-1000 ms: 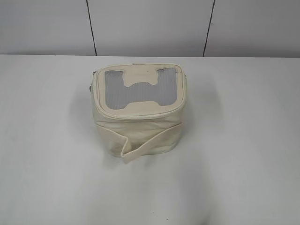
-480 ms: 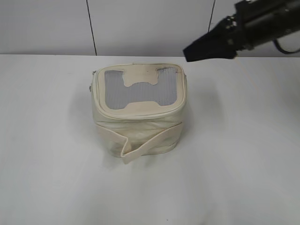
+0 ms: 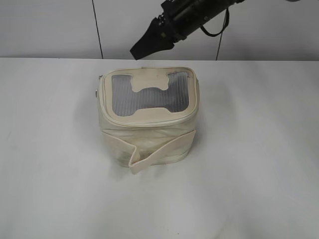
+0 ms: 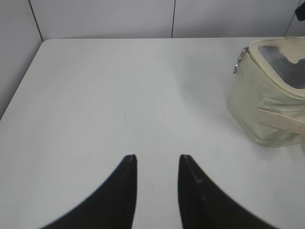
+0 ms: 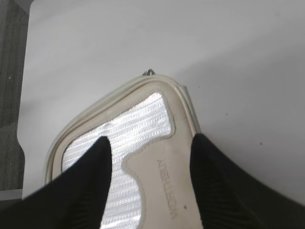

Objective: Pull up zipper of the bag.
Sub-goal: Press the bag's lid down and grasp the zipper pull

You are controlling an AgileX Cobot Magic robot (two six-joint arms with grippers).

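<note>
Sitting in the middle of the white desk (image 3: 259, 164) is the cream bag (image 3: 147, 119), its grey mesh top (image 3: 127, 99) facing up. The zipper (image 4: 237, 66) pull hangs at the bag's top left corner. The right gripper (image 3: 140, 50) hangs above the bag's back edge, fingers (image 5: 86, 181) spread apart, holding nothing. The left gripper (image 4: 157, 162) is well away over bare desk, fingers open and empty.

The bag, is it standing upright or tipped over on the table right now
Upright. The bag sits on its base on the table, with its grey mesh top panel facing up and the side strap across its front.
</note>
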